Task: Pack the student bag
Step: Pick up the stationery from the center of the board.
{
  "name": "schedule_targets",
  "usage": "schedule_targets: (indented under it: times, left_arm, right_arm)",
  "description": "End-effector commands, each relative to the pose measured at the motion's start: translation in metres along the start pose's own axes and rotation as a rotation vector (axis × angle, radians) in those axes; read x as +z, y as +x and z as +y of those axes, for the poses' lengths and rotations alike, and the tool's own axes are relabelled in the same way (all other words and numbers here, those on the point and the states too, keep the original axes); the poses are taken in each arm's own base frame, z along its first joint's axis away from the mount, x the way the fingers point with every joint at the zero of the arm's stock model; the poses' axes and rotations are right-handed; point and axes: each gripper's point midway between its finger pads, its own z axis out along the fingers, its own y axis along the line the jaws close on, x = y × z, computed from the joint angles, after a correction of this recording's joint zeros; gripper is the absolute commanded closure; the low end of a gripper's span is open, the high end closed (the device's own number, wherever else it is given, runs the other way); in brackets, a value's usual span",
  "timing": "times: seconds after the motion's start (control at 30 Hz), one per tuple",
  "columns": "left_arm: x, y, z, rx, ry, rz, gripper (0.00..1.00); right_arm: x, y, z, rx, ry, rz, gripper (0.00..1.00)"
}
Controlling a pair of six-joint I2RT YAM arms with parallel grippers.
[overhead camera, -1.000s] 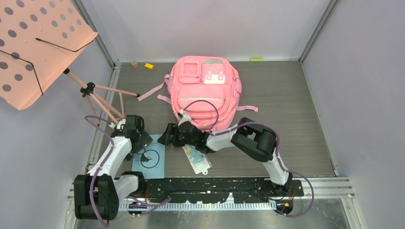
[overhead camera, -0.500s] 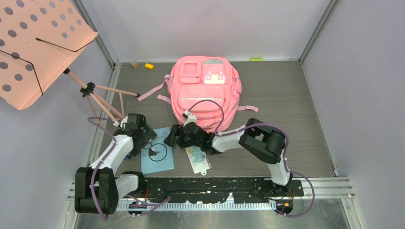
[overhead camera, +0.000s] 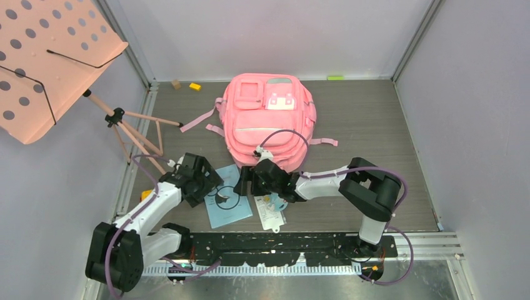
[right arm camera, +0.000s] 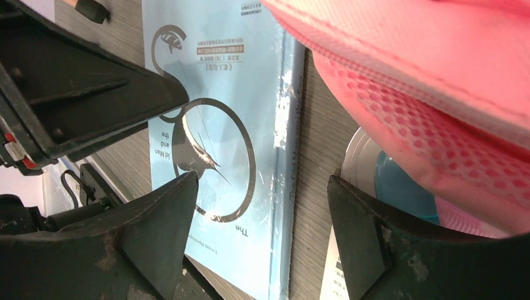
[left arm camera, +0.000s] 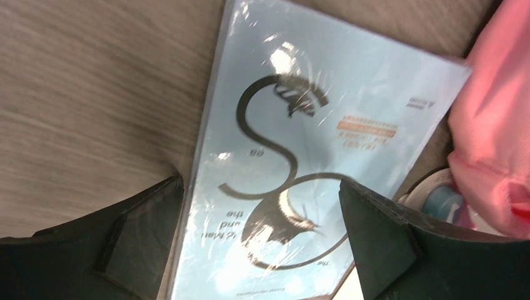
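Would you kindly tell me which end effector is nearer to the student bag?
Right. The right end effector sits at the student bag's near edge; the left end effector is farther left, over the blue book.

1. left arm (overhead camera: 147, 209): extended forward and to the right, wrist angled downward.
2. left pincer (overhead camera: 212, 189): jaws spread wide, nothing held between them.
3. right arm (overhead camera: 369, 187): elbow folded, forearm reached leftward.
4. right pincer (overhead camera: 247, 184): jaws parted wide, nothing gripped; positioned near the left pincer.
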Motion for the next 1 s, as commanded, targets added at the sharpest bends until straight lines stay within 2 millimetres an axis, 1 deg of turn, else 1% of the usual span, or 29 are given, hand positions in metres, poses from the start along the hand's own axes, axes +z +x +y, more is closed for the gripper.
schedule_targets:
  times: [0.0, 0.03, 0.13, 0.2, 0.27, 0.3, 0.33, 0.37, 0.4, 0.43, 0.5, 0.6, 0.7, 0.8, 0.87, 0.97]
  left_arm:
    - [-0.01, 0.018, 0.032, 0.019, -0.094, 0.042, 0.0]
    - [-0.013, 0.018, 0.039, 0.024, -0.116, 0.029, 0.0]
    - [-0.019, 0.02, 0.052, 0.011, -0.135, 0.006, 0.0]
    - [-0.017, 0.025, 0.05, -0.015, -0.093, 0.006, 0.0]
    - [-0.013, 0.035, 0.044, -0.042, -0.035, 0.041, 0.0]
    - [-0.01, 0.042, 0.041, -0.05, -0.009, 0.072, 0.0]
    - [-0.007, 0.052, 0.039, -0.052, 0.009, 0.119, 0.0]
    - [-0.006, 0.06, 0.036, -0.054, 0.03, 0.165, 0.0]
    - [-0.005, 0.067, 0.034, -0.053, 0.04, 0.2, 0.0]
    - [-0.005, 0.072, 0.03, -0.049, 0.06, 0.234, 0.0]
    - [-0.008, 0.084, 0.021, -0.035, 0.107, 0.296, 0.0]
    - [-0.018, 0.088, -0.001, -0.023, 0.208, 0.33, 0.0]
    - [-0.037, 0.077, -0.026, -0.015, 0.31, 0.295, 0.0]
    - [-0.061, 0.062, -0.052, -0.02, 0.422, 0.243, 0.0]
    - [-0.078, 0.056, -0.07, -0.016, 0.504, 0.233, 0.01]
    - [-0.093, 0.056, -0.088, 0.003, 0.589, 0.265, 0.05]
  right_arm:
    - [-0.017, 0.039, -0.058, -0.027, 0.185, 0.15, 0.17]
    - [-0.016, 0.038, -0.056, -0.027, 0.181, 0.151, 0.17]
    - [-0.013, 0.038, -0.052, -0.027, 0.178, 0.162, 0.17]
    - [-0.011, 0.039, -0.048, -0.041, 0.172, 0.172, 0.17]
    - [-0.009, 0.043, -0.043, -0.068, 0.165, 0.187, 0.17]
    - [-0.009, 0.052, -0.036, -0.083, 0.138, 0.219, 0.17]
    - [-0.006, 0.055, -0.032, -0.089, 0.128, 0.23, 0.18]
    - [-0.005, 0.062, -0.029, -0.099, 0.12, 0.25, 0.18]
    - [-0.004, 0.063, -0.024, -0.103, 0.115, 0.252, 0.19]
    - [-0.003, 0.068, -0.024, -0.113, 0.123, 0.261, 0.19]
    - [-0.003, 0.07, -0.022, -0.116, 0.128, 0.274, 0.2]
    - [-0.003, 0.071, -0.018, -0.105, 0.109, 0.281, 0.2]
    - [-0.004, 0.072, -0.015, -0.093, 0.1, 0.285, 0.2]
    - [-0.006, 0.069, -0.017, -0.084, 0.105, 0.274, 0.2]
    - [-0.009, 0.066, -0.013, -0.082, 0.083, 0.262, 0.2]
    - [-0.012, 0.063, -0.006, -0.08, 0.028, 0.245, 0.2]
